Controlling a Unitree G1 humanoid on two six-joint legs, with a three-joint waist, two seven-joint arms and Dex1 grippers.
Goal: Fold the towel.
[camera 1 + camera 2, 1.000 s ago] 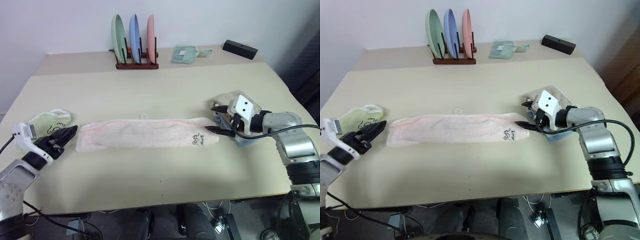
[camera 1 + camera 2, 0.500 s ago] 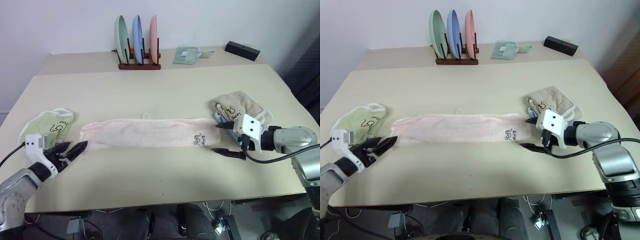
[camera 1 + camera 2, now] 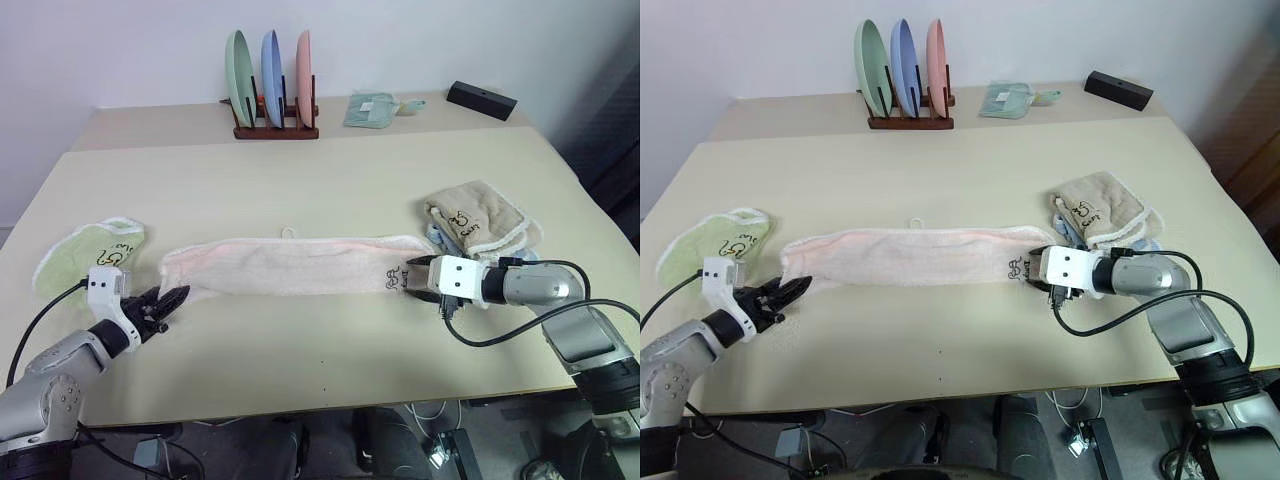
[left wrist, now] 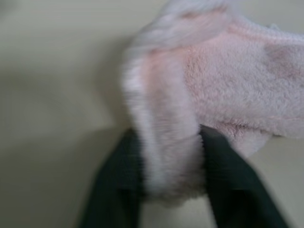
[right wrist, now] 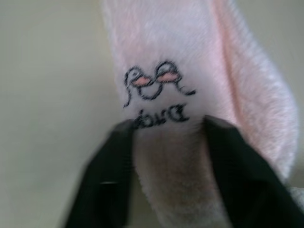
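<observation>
Long fluffy pink terry towel [image 3: 290,267] – folded strip (flat)

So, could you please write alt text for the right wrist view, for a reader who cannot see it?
The right end effector has its two black fingers on either side of the end of the pale pink towel, just below its small dark printed logo. The towel lies on a beige table.

arms: silver-grey metal segments | wrists: white blocks | cables: black, looping from each wrist | left tool [image 3: 170,300]: black fingers | right tool [image 3: 412,276]: black fingers
</observation>
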